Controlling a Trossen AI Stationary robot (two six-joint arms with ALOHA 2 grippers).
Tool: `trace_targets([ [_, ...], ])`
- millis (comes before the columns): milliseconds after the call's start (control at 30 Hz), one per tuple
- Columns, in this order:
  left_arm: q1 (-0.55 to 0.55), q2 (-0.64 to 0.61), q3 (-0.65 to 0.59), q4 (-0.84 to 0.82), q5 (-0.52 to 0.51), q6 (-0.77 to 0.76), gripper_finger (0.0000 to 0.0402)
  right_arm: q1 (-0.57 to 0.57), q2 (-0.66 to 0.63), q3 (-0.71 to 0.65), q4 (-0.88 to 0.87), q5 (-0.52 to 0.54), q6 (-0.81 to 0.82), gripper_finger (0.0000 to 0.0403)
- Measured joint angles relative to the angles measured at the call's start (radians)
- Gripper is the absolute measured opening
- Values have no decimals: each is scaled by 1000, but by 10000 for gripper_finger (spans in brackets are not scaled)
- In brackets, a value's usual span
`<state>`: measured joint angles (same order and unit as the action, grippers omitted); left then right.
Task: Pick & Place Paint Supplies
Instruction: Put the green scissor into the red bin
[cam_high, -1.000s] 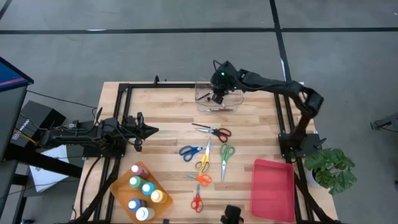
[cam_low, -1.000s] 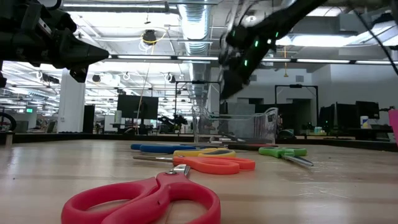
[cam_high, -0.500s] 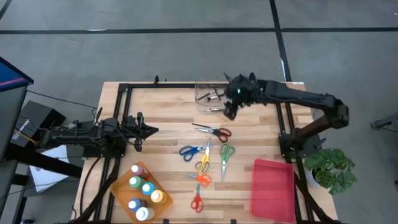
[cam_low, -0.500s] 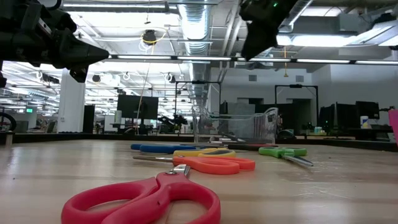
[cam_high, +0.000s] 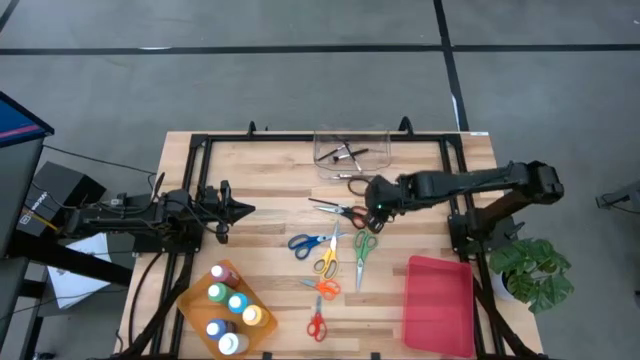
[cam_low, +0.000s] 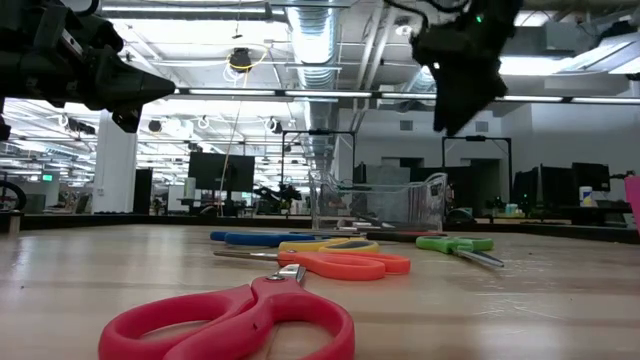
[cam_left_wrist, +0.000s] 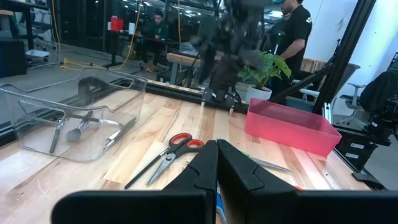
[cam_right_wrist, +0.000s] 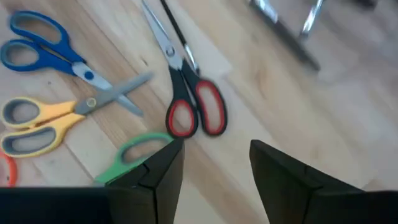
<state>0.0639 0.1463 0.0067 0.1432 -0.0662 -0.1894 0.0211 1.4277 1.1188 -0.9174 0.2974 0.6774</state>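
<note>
Approach to the next pick: right gripper (cam_high: 377, 205), fingers apart and empty, hovers over the red-handled scissors (cam_high: 345, 211) lying just before the clear bin (cam_high: 350, 152), and must go on to the green ones.

1. The high view looks straight down from well above, taking in the whole bench (cam_high: 260, 170) and both arms.
2. The low view sits at bench-top level, very near the red scissors (cam_low: 235, 318), facing the room behind.
3. The left wrist view looks across the bench, sharing the red-and-black scissors (cam_left_wrist: 169, 151) with the right wrist view, which looks down on them from close by.
</note>
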Motion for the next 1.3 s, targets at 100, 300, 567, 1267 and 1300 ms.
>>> trace_targets([
  [100, 0, 0, 0, 0, 0, 0, 0, 20, 0, -77, 62, -4, 87, 193],
  [300, 0, 0, 0, 0, 0, 0, 0, 31, 0, -193, 163, -8, 215, 219],
  [567, 0, 0, 0, 0, 0, 0, 0, 39, 0, -274, 281, -14, 279, 223],
  [1267, 0, 0, 0, 0, 0, 0, 0, 130, 46, -286, 344, -35, 330, 221],
  [1300, 0, 0, 0, 0, 0, 0, 0, 129, 60, -288, 336, -35, 329, 221],
])
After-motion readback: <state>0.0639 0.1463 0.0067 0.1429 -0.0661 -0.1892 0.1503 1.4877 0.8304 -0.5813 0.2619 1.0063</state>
